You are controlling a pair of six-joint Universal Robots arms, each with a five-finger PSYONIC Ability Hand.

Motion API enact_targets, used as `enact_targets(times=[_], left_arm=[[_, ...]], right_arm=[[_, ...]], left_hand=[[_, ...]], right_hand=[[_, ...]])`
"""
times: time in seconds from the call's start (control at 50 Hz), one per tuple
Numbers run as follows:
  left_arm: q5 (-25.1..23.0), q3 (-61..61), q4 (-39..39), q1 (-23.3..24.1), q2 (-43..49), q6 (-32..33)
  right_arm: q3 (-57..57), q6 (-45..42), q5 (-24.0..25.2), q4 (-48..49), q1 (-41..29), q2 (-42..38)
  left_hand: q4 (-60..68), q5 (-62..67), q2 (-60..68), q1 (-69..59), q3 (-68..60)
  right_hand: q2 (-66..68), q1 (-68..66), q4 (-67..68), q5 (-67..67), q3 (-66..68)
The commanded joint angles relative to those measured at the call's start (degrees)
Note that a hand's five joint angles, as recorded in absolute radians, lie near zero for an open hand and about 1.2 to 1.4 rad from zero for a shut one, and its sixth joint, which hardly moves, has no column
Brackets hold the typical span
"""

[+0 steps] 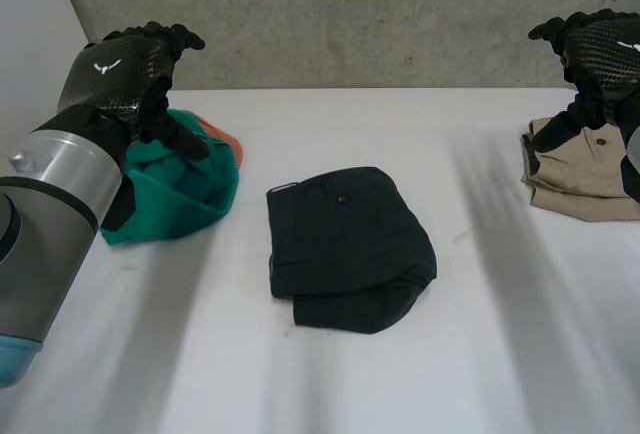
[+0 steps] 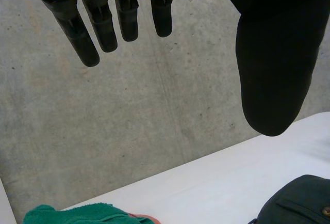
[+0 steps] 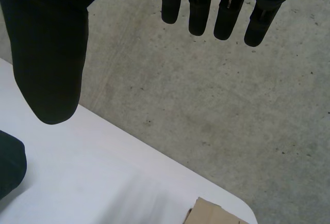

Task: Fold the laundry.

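Note:
A dark folded garment [image 1: 345, 246] with a small button lies in the middle of the white table [image 1: 330, 374]. My left hand [image 1: 135, 69] is raised above the table's left side, over a green cloth [image 1: 175, 189], fingers [image 2: 103, 22] straight and apart from the thumb [image 2: 273, 64], holding nothing. My right hand [image 1: 600, 54] hangs raised at the right, over a folded beige garment [image 1: 580, 174]; its fingers [image 3: 227, 12] are straight and empty too. A corner of the dark garment [image 2: 299, 203] lies to the right of my left thumb.
An orange cloth [image 1: 225, 139] peeks from behind the green cloth [image 2: 72, 214]. A grey concrete wall [image 1: 360, 14] runs behind the table's far edge. The beige garment [image 3: 214, 212] lies near the table's right corner.

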State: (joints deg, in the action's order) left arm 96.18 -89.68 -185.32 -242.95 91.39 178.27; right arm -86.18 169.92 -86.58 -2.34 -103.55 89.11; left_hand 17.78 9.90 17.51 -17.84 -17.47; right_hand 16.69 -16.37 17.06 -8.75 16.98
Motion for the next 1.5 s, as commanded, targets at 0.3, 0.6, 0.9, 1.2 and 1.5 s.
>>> enact_targets(times=[0.3,0.6,0.9,1.2,1.5], left_arm=[[-0.98,0.55,-0.48,0.2,0.28,0.15],[-34.55,13.21,0.92,1.42,11.09,9.2],[-36.76,20.77,3.12,7.75,21.55,9.56],[-36.5,20.86,2.94,7.84,22.08,9.56],[-36.5,21.21,2.86,7.4,19.8,9.47]], right_arm=[[0.13,-0.9,2.72,-0.56,-0.51,0.1],[-11.9,-12.24,12.84,1.71,-18.25,-9.2],[-14.55,-13.12,0.62,27.82,-23.1,-29.16],[-7.44,-18.83,-0.17,36.18,-23.1,-38.39],[-0.49,-17.52,0.36,40.4,-19.25,-35.77]], left_hand=[[-7.73,-9.86,-7.46,7.8,7.43],[-7.06,-9.18,-6.79,7.12,6.75],[-6.89,-9.01,-6.62,6.96,6.59],[-6.55,-8.68,-6.28,6.62,6.25],[-6.55,-8.68,-6.28,6.62,6.25]], right_hand=[[-6.69,6.37,-7.06,8.75,-6.98],[-6.69,6.37,-7.06,8.75,-6.98],[-6.69,6.37,-7.06,8.75,-6.98],[-6.69,6.37,-7.06,8.75,-6.98],[63.31,-63.63,62.94,-61.25,63.02]])
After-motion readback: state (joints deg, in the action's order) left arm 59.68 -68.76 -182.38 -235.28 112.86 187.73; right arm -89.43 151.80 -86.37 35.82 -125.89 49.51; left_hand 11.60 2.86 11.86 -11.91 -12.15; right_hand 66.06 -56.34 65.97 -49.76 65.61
